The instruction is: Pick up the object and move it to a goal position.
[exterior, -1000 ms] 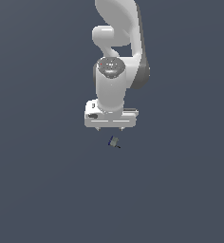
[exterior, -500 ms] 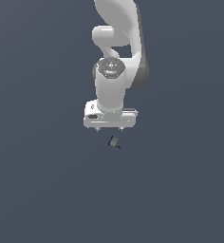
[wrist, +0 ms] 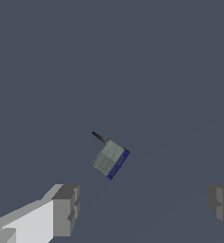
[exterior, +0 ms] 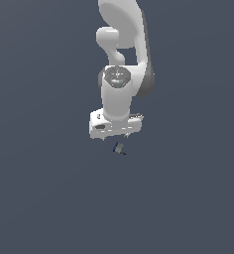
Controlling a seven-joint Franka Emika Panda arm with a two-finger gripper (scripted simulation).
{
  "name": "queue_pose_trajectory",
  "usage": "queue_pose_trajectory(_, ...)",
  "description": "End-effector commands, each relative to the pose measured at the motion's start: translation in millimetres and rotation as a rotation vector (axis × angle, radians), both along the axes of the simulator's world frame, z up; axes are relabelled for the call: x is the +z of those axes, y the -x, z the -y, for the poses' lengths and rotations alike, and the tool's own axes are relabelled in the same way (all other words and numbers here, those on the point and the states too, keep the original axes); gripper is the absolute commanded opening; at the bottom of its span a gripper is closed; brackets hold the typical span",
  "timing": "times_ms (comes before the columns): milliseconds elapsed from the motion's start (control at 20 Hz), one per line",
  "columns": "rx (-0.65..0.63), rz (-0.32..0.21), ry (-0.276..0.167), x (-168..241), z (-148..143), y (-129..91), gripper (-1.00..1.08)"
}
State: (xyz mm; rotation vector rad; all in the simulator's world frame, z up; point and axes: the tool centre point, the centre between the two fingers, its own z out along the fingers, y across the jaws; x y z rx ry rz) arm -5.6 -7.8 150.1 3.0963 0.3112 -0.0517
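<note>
The object (exterior: 119,148) is a tiny grey block with a blue end and a thin black bit, lying on the dark floor just below the white arm's hand in the exterior view. In the wrist view the object (wrist: 110,158) lies beyond the fingertips, nearer the left one than the right, its black bit pointing away. My gripper (wrist: 142,205) is open, its two grey fingers (wrist: 65,210) spread wide with nothing between them. In the exterior view the gripper (exterior: 120,136) hangs right above the object, apart from it.
A flat dark grey-blue floor (exterior: 49,198) fills both views. The white arm (exterior: 121,54) rises toward the top of the exterior view. No other objects show.
The hand has dropped slightly toward the object and shifted a little to the exterior view's right. The object has not moved.
</note>
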Motion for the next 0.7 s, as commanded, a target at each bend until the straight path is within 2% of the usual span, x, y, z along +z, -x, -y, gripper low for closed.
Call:
queue_pose_trajectory(0,0.060,-0.001,-0.001,-6.1,-1.1,0.7,1.00)
queue_pose_trajectory(650,0.437,-0.001,-0.015,-42.8,-10.3,6.0,1.00)
